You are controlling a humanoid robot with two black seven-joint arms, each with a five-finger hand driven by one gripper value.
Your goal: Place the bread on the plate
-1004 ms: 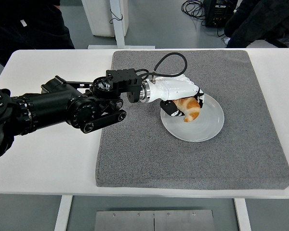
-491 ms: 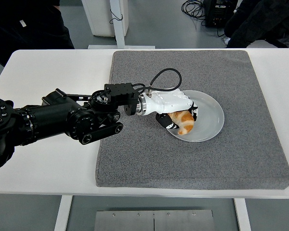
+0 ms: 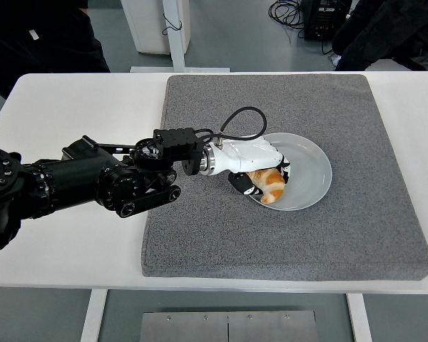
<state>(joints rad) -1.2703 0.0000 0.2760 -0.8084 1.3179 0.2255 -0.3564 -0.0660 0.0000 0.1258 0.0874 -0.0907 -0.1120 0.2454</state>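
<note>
Left hand, white shell, black fingers, curled around bread, grasping it from above. Bread directly beneath palm, protruding on hand's outer side; appears low over or touching near-left part of plate, contact not certain. Bread long axis roughly across forearm, toward plate's near edge. Plate extends beyond fingertips, away from arm. Grey mat under plate; white desk under mat. Right hand not visible. Judged next: release, fingers opening upward.
</note>
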